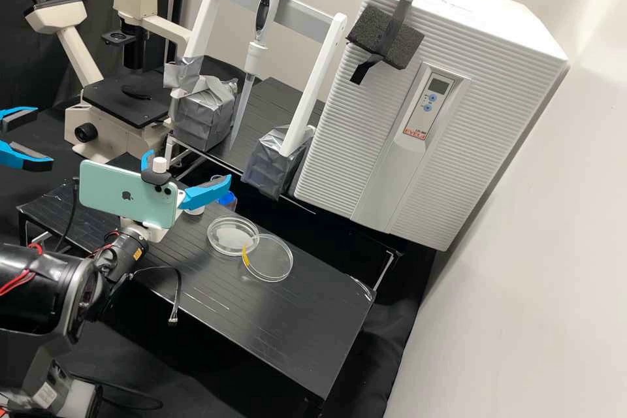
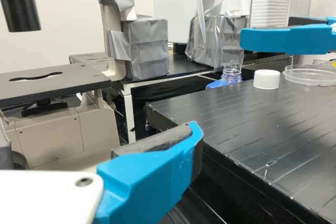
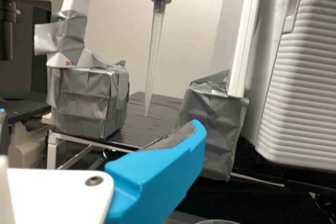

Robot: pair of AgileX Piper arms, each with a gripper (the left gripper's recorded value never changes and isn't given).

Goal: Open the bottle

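Two hazards, judged from layout. Right gripper (image 1: 189, 167) spread wide over bench, gripping nothing, one finger close above bottle (image 2: 231, 73). Light and uncapped, so easily tipped by a careless sweep or descent. Bottle standing behind bench's far edge, lower than its top, at 12 o'clock from nearer petri dish (image 1: 232, 235). Neck bare; opening seemingly done. Cap (image 2: 266, 79) loose just beside bottle; easily sent rolling into dishes or off the edge by a nudge. Left gripper (image 1: 43, 134) likewise spread and empty, well apart at 9 o'clock; little threat.

White ribbed cabinet (image 1: 424, 98) at 2 o'clock. Microscope (image 1: 111, 98) at 10 o'clock. Pipette stand (image 1: 274, 13) on taped feet at 12 o'clock, pipette (image 1: 251, 65) hanging. Black ridged bench (image 1: 294, 320) slanting toward 5 o'clock. Second dish (image 1: 268, 259) overlapping first.
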